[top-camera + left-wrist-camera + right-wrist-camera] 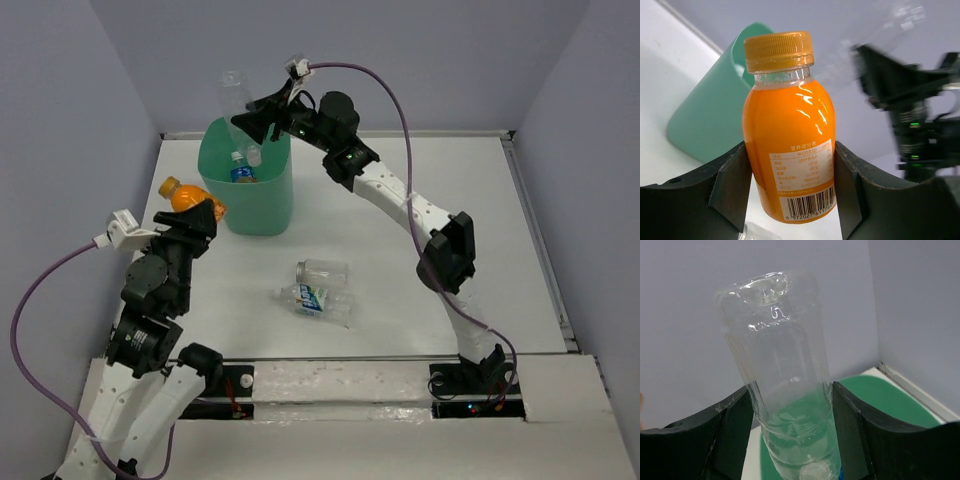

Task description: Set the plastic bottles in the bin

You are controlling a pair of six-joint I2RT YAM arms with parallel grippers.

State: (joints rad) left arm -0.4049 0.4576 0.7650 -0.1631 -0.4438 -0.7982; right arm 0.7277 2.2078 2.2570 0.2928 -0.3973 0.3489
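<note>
Spotting two loose bottles (322,271) near bin (245,200) from top only. Pinching orange bottle (788,150) in left claw (790,187) beside bin; clear bottle (780,365) in right claw (790,440) above.

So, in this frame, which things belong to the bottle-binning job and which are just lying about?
Job: mint-green bin; orange bottle in the left gripper; clear unlabelled bottle in the right gripper, over the bin; blue-labelled bottle inside the bin; short clear bottle and blue-white labelled bottle lying on the table.
Not the job: purple cables on the arms.
</note>
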